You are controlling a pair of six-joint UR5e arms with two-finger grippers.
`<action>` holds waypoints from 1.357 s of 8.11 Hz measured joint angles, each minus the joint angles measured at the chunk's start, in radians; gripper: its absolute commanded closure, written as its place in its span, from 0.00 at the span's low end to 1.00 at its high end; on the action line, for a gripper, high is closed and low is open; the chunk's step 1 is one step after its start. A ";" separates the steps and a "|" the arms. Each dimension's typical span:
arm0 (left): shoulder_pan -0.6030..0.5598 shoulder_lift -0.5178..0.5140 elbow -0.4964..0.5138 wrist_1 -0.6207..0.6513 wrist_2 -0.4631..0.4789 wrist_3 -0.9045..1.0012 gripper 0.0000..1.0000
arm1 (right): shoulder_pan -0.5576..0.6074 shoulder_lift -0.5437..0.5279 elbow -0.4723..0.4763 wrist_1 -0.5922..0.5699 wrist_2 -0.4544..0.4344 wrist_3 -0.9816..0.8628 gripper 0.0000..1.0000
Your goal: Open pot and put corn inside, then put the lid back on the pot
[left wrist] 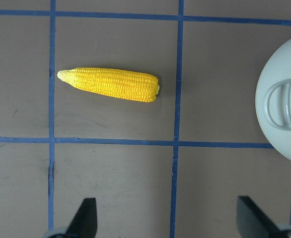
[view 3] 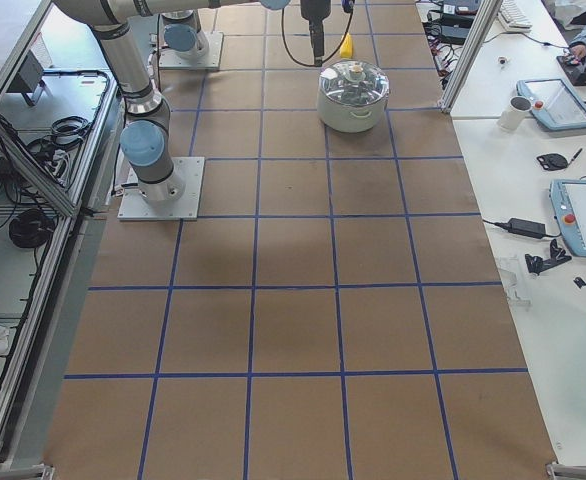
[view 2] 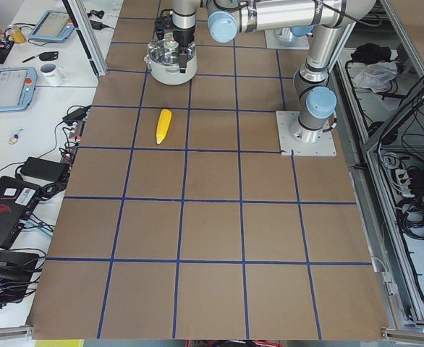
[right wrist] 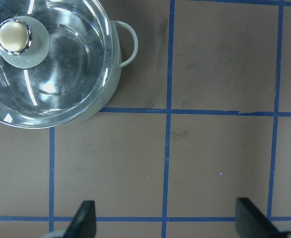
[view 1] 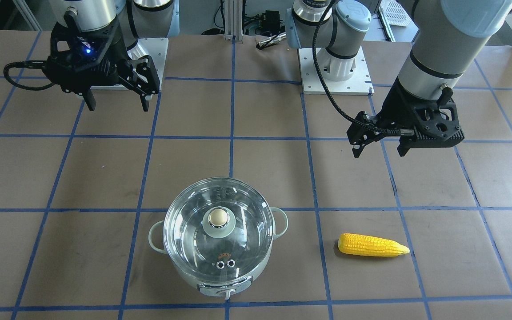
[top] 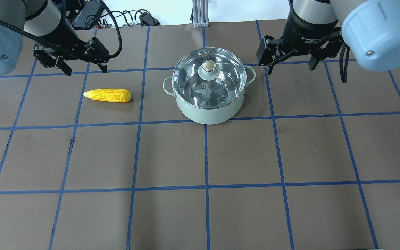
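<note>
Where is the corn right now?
In the overhead view the corn lies flat on the table at the robot's left, apart from the pot, near the open left gripper.

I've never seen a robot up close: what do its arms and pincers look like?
The left arm and right arm are silver-grey tubes with pale blue joint caps. The left pincer and right pincer are black, two-fingered. A black braided cable runs to the left wrist; a blue light glows on the right.

Overhead and front views face oppositely, sharing the pot [top: 207, 113].
</note>
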 measured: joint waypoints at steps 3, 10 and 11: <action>0.000 0.000 0.000 -0.005 -0.003 0.005 0.00 | 0.000 0.000 0.000 0.001 0.000 0.001 0.00; 0.028 -0.053 0.004 0.060 -0.006 0.506 0.00 | 0.001 0.000 0.000 -0.003 0.001 0.001 0.00; 0.036 -0.074 0.005 0.087 -0.005 0.616 0.00 | 0.001 0.000 0.000 -0.002 0.001 0.002 0.00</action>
